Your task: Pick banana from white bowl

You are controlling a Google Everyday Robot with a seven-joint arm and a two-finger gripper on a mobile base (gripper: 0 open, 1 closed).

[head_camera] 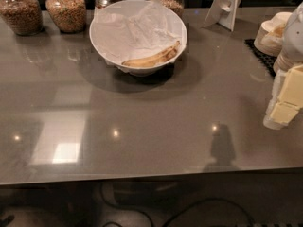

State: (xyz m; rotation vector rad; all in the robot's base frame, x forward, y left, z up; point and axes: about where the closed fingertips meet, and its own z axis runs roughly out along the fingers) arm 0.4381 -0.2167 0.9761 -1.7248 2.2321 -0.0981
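One banana point(154, 58) lies inside the white bowl point(142, 71), which stands at the back centre of a grey, glossy counter point(142, 126). The fruit is slim, curved and pale yellow with brown streaks. It rests low against the bowl's near-right wall, on crumpled white paper point(132, 27) that lines the bowl. One end points up toward the right rim; the other sits lower, by the bowl's front rim.

My gripper point(286, 100) hangs at the far right edge of the view, above the counter and well apart from the bowl. It is fully open. Four glass jars point(66, 8) of grainy food stand in a row just behind the bowl. A stack of small cream bowls point(270, 37) sits at the right.

I judge the banana to be light and soft. The brown streaking suggests ripe flesh that would bruise or split under a hard squeeze. Its skin should offer fair friction rather than slip. The best hold, I think, is across the thick middle of the curve, from above, with the jaws set crosswise to its length. The loose paper beneath may catch and lift with it. The bowl's steep wall, close beside the fruit, leaves little room on that side.
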